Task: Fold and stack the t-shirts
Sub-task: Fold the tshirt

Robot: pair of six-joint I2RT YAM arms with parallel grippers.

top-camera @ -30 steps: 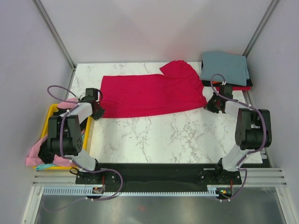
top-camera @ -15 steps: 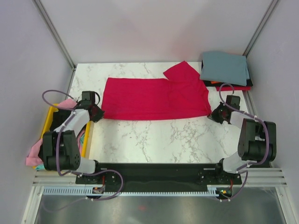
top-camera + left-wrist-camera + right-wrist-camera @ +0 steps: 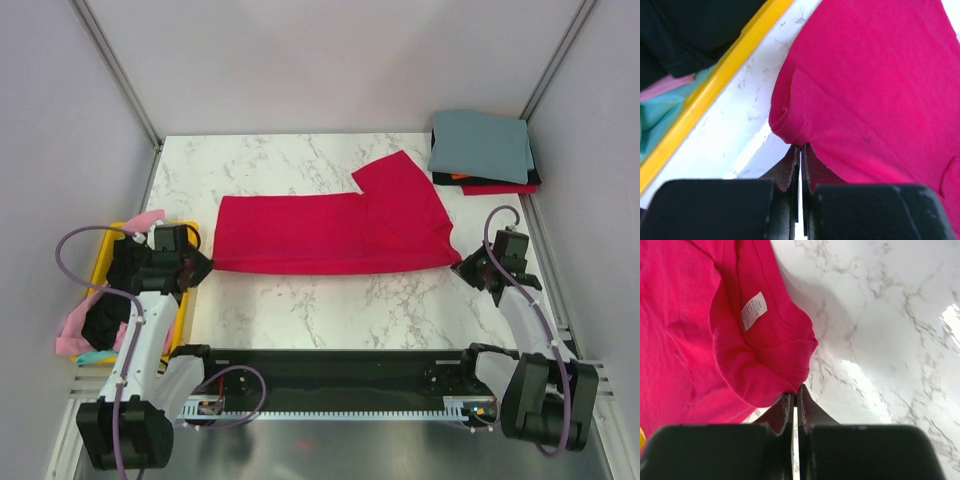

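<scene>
- View from above: the crimson t-shirt (image 3: 335, 232) had slid toward the near edge of the table (image 3: 330, 310) within the last second. It now lay as a long flat band across the middle, with one sleeve (image 3: 385, 172) poking out at its far right. The left gripper (image 3: 200, 266) and the right gripper (image 3: 462, 266) had both drawn back toward their bases, each pinching one end of the band. In the far right corner the folded grey-blue shirt (image 3: 480, 145) sat on top of its stack, well apart from the red one.
- Left wrist view: the fingers were clamped almost together on a bunched corner of the red cloth. This was just beside the rim of the yellow bin (image 3: 715, 85), where a black shirt (image 3: 690, 30), a pink shirt (image 3: 662, 87) and a teal shirt (image 3: 660, 125) waited.
- Right wrist view: the jaws were pinched just as tight on the collar end, with the white neck tag (image 3: 753, 310) showing just beyond them.
- My reading: the drag had smoothed the cloth and brought it within easy reach, so the next fold looked ready to begin. The shirt was not yet stacked.
</scene>
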